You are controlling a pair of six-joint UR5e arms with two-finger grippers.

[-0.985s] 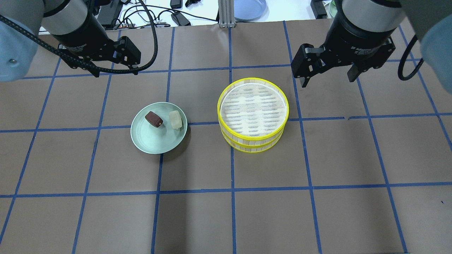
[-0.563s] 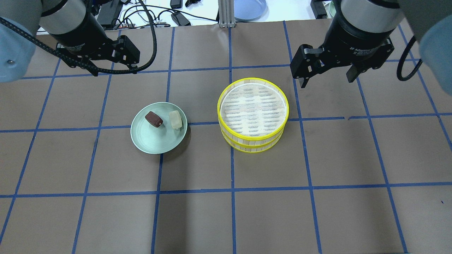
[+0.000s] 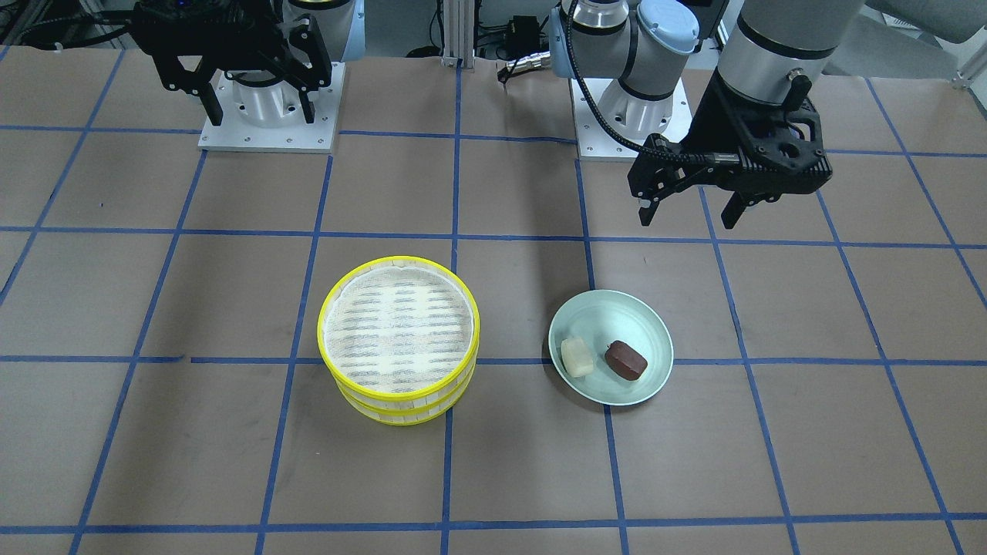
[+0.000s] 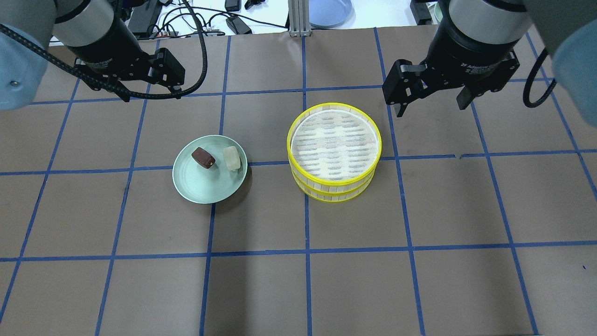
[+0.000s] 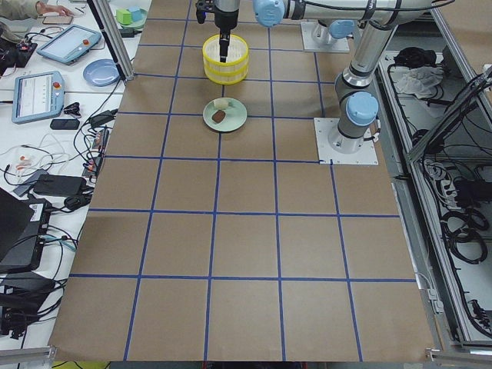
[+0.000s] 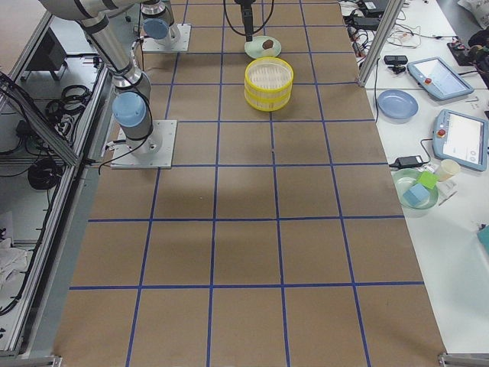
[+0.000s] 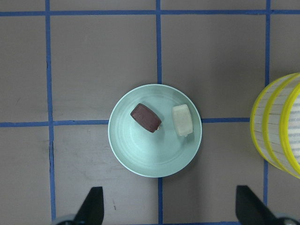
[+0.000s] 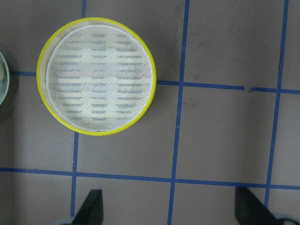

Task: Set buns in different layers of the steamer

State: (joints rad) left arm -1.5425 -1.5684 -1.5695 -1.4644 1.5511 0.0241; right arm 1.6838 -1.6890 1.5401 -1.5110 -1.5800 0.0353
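A brown surface (image 4: 261, 289) gridded with blue tape carries a pale green plate (image 4: 200, 189) and, near it, the steamer (image 4: 334, 186), its two layers stacked. The cream bun (image 4: 232, 158) and reddish-brown bun (image 4: 203, 157) lie side by side on the plate. The left tool (image 3: 686, 214) hangs above the surface, apart from the plate, fingers spread and holding nothing. The right tool (image 4: 431, 108) hangs likewise near the steamer.

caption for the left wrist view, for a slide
Cream bun and brown bun on green plate, stacked steamer at frame's right edge.
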